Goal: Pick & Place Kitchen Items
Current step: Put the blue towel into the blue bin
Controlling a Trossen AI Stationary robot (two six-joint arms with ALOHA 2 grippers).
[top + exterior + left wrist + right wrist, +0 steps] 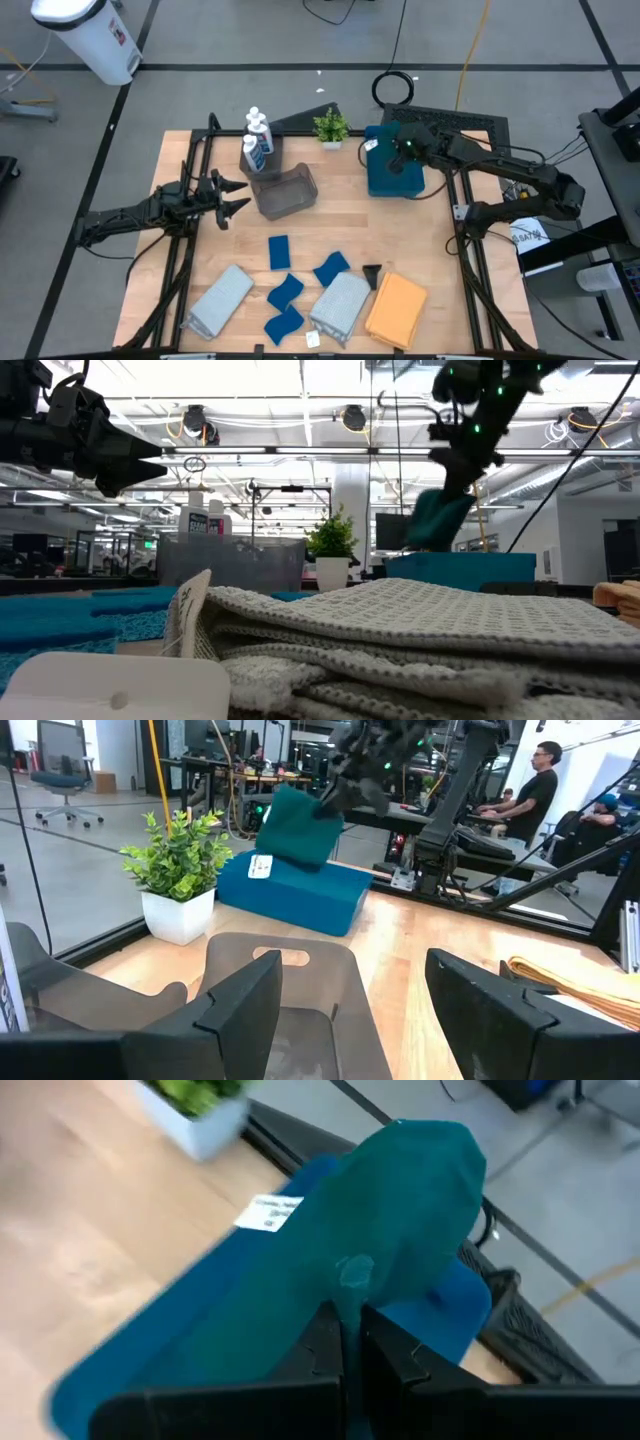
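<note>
High view: right end effector (pixel 393 152) pinches dark green cloth (pixel 386 143)

Robotics lab in an open-plan office: ceiling strip lights (pixel 300 380), desks with monitors (pixel 500 815), a seated person (pixel 530 790), floor cables (pixel 470 50).

Dark green cloth (pixel 400 1240) hanging bunched from the right hand (pixel 350 1342), above the table.
</note>
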